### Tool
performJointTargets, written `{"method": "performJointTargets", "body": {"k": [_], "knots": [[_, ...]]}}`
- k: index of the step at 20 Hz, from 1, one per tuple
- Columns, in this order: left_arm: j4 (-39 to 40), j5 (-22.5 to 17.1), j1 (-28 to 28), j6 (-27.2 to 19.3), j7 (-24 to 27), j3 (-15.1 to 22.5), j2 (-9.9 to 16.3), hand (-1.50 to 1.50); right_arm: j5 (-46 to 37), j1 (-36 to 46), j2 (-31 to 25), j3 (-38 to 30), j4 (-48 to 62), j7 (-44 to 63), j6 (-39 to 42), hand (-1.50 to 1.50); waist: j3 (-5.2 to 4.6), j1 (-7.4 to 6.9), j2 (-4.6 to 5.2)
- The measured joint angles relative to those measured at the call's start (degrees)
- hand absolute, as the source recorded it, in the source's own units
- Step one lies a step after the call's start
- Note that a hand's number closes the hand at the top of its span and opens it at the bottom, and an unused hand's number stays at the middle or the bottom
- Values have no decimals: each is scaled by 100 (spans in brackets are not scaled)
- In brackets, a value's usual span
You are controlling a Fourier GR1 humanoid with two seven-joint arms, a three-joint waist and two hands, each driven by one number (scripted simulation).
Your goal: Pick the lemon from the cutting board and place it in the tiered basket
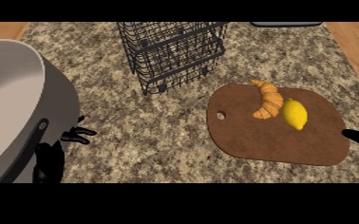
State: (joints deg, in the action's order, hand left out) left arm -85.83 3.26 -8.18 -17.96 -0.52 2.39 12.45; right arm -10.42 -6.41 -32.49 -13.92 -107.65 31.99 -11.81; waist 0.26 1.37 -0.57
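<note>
A yellow lemon [294, 114] lies on the brown cutting board [273, 140], toward its right side, touching a croissant [267, 99] on its left. The black wire tiered basket [174, 52] stands at the back centre of the counter, up and left of the board. My left hand [57, 152] shows at the lower left with its fingers spread and relaxed, far from the lemon and holding nothing. Of my right hand only a black fingertip [350, 135] pokes in at the right edge, just below and right of the lemon.
A large grey pan [60, 99] with a handle fills the left edge, right beside my left hand. A dark object [286, 24] sits at the back right. Speckled counter lies between the basket and the board.
</note>
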Motion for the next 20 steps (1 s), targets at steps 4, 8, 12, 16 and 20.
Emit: {"method": "performJointTargets", "body": {"k": [4,8,12,16,20], "knots": [[-16,79,25,-57,112,42,-67,0,-498,-21,-571,384,-396,1154,525,-150,2,-88,14],[-34,175,71,-151,176,67,-129,0,-1051,205,-839,785,-757,2272,817,-150,18,-169,14],[-25,193,165,-176,168,61,-167,0,-1532,535,-808,1241,-802,2789,961,-150,40,-234,17],[-36,264,210,-177,211,88,-176,0,-1996,762,-670,1669,-662,2989,1053,-150,49,-266,20],[-9,284,227,-185,287,86,-210,0,-2299,911,-584,2009,-403,3144,1237,-150,55,-273,26]]}}
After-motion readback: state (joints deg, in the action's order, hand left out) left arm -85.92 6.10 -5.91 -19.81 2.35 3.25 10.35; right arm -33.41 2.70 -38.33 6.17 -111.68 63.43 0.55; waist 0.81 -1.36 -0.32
